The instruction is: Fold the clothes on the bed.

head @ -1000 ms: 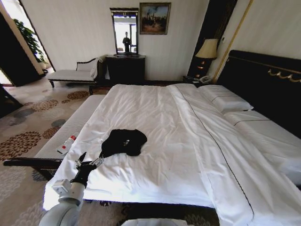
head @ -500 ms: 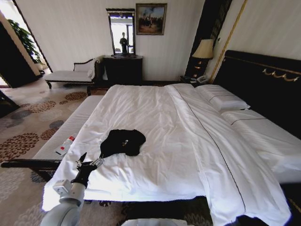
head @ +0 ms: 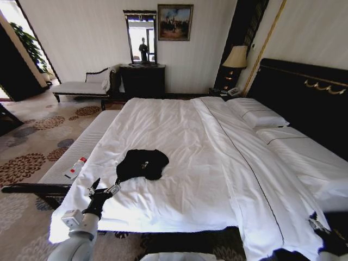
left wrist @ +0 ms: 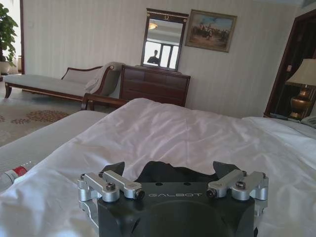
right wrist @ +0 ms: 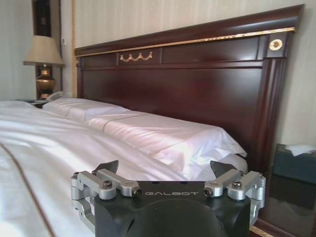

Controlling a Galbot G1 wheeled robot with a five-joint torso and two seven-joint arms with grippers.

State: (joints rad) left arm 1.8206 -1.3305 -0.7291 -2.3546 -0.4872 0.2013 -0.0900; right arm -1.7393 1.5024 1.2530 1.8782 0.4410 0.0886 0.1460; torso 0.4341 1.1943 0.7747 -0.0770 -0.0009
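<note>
Since a moment ago the right gripper (head: 321,231) has come into the head view at the lower right corner, by the edge of the bed (head: 217,163), and the whole picture has slid a little because the camera moved. The black T-shirt (head: 142,163) lies in a crumpled heap on the white duvet (head: 185,136), on the left side of the bed near its foot. It is not folded. The left gripper (head: 103,190) hangs just over the duvet, right beside the near edge of the T-shirt. Its fingers are spread wide apart and hold nothing. In the left wrist view the two dark fingertips (left wrist: 114,169) stand well apart, with the black T-shirt (left wrist: 168,174) lying just past them. In the right wrist view the right gripper (right wrist: 168,170) also has its fingers spread wide with nothing between them, and it faces the white pillows (right wrist: 163,136) and the tall dark headboard (right wrist: 187,84). A lamp (right wrist: 44,64) stands beside the headboard. A pale bench (head: 81,147) runs along the left side of the bed, and a small bottle with a red cap (head: 75,168) lies on it. Behind the bed stand a dark dresser (head: 142,80) with a mirror (head: 140,37) on it and a painting (head: 175,22) on the wall.
</note>
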